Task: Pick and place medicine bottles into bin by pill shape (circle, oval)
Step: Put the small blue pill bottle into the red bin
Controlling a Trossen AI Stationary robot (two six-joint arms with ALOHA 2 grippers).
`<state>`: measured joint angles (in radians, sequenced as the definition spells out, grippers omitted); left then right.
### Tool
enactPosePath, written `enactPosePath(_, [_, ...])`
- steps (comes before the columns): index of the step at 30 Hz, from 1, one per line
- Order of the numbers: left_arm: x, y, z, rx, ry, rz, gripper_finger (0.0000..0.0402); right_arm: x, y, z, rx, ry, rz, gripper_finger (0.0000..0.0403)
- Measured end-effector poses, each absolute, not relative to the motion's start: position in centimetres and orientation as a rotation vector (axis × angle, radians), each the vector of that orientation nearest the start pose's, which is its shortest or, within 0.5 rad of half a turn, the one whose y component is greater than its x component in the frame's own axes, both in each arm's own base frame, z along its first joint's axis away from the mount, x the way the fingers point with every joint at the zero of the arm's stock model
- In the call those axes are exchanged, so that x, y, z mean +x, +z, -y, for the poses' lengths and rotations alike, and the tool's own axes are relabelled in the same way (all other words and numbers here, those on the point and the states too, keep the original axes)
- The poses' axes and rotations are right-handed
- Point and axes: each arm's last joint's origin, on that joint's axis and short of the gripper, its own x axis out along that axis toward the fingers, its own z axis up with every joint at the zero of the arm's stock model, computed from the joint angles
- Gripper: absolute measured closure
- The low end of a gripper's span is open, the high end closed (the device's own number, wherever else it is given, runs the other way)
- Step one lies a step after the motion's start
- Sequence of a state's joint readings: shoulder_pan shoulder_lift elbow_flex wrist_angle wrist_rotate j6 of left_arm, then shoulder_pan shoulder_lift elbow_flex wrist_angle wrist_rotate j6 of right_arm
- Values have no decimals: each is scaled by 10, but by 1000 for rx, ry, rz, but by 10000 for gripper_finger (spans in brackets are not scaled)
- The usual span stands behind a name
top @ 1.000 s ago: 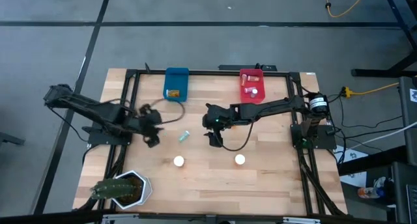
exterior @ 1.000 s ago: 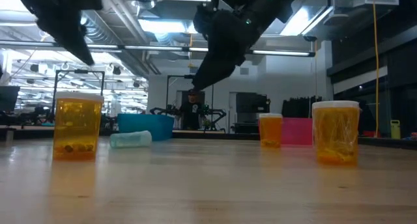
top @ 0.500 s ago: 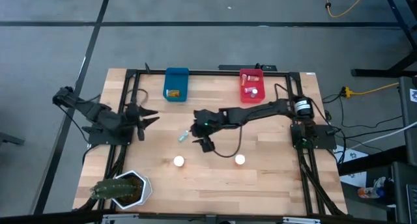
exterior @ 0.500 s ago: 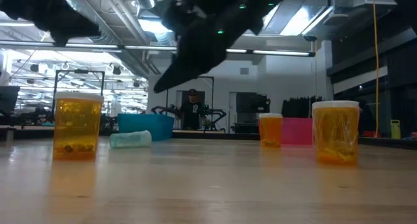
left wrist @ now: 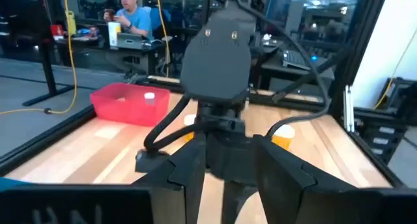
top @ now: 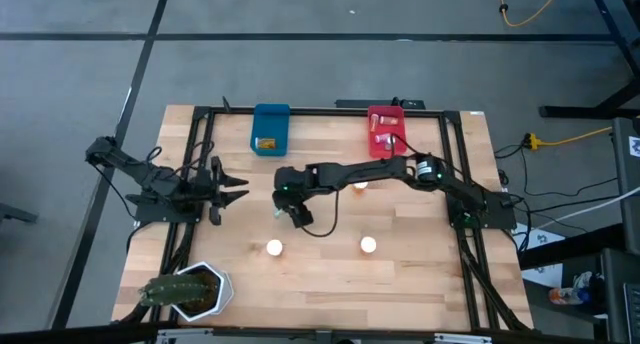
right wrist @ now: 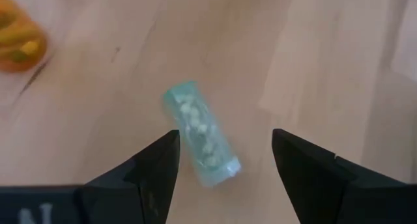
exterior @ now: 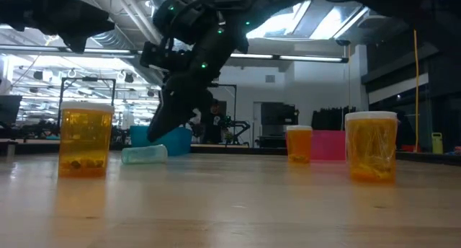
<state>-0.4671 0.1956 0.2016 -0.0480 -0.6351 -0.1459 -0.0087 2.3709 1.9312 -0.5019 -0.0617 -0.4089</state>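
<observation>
A: Where are the arms?

B: Seen from above, the right end effector [top: 289, 210] has swept across the table [top: 420, 264] from near the middle and now hangs directly over a small pale teal bottle [top: 280, 210] lying on its side; its fingers stand apart, one on each side of the bottle [right wrist: 201, 142], not touching it and holding nothing; small white pills show through the bottle's clear wall, though their shape is too small to tell.

A: And the left arm?

B: It has pulled back to the table's left edge; the left end effector [top: 222, 183] is partly open and empty, well apart from the bottles.

A: What else is on the table?

B: A blue bin [top: 270, 129] and a red bin [top: 386, 130] sit at the far edge, each with something already inside; two white-capped amber bottles [top: 274, 248] [top: 368, 245] stand upright nearer the front, and another stands near the red bin; a plant [top: 185, 292] occupies the front left corner.

A: What does the move mean for the task?

B: Judging by the straddle, the right arm is lined up to descend and close on the teal bottle; the other bottles remain unsorted.
</observation>
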Motion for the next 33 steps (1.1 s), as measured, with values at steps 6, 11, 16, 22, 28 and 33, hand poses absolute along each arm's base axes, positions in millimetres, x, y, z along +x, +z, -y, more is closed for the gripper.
enactPosePath(6, [95,210,29,-124,168,-26,285,515,148,12,-302,327,-943,157])
enactPosePath(11, [95,210,29,-124,168,-26,285,516,132,19,-296,307,-982,157])
enactPosePath(16, [95,210,29,-124,169,-26,285,517,130,19,-286,307,-982,157])
enactPosePath(22, [95,209,28,-120,177,-30,285,518,129,18,-218,286,-976,164])
enactPosePath(28, [94,207,28,-105,180,-53,285,518,126,17,-155,265,-986,226])
enactPosePath(33, [94,206,28,-104,180,-55,284,520,127,18,-85,209,-983,280])
